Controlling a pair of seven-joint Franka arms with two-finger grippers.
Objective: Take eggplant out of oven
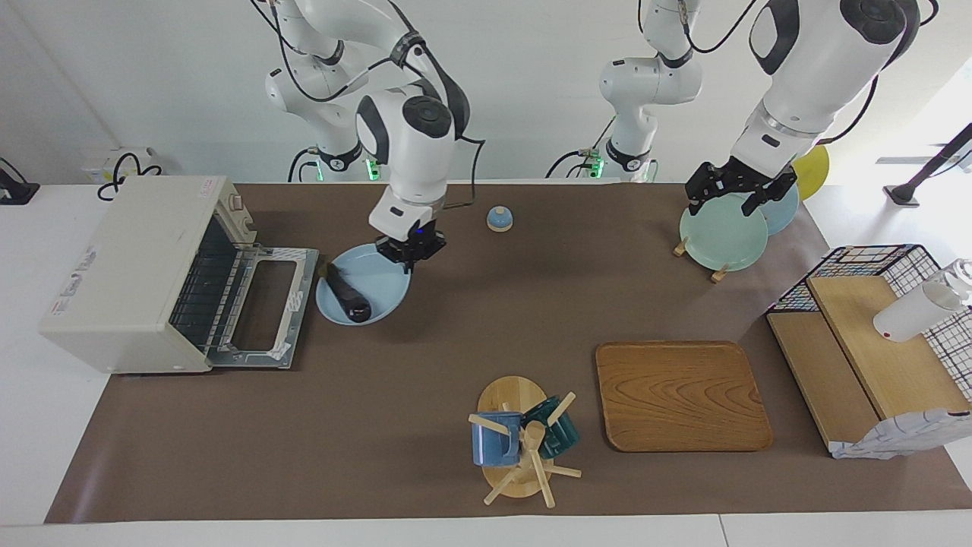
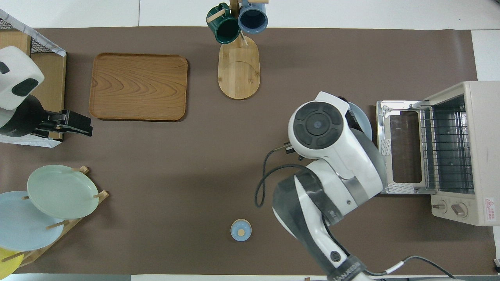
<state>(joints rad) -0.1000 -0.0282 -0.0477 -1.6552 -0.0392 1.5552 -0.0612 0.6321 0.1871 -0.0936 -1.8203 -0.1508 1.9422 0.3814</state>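
The dark eggplant lies on a light blue plate, which is held up above the mat in front of the oven's dropped door. The cream oven stands at the right arm's end of the table, its wire rack bare. My right gripper is shut on the plate's rim beside the eggplant, holding the plate. In the overhead view the right arm hides the eggplant; only the plate's edge and the oven show. My left gripper waits open over the plate rack.
A small blue bell sits near the robots at mid-table. A mug tree and a wooden tray lie farther out. The plate rack and a wire basket with wooden shelves occupy the left arm's end.
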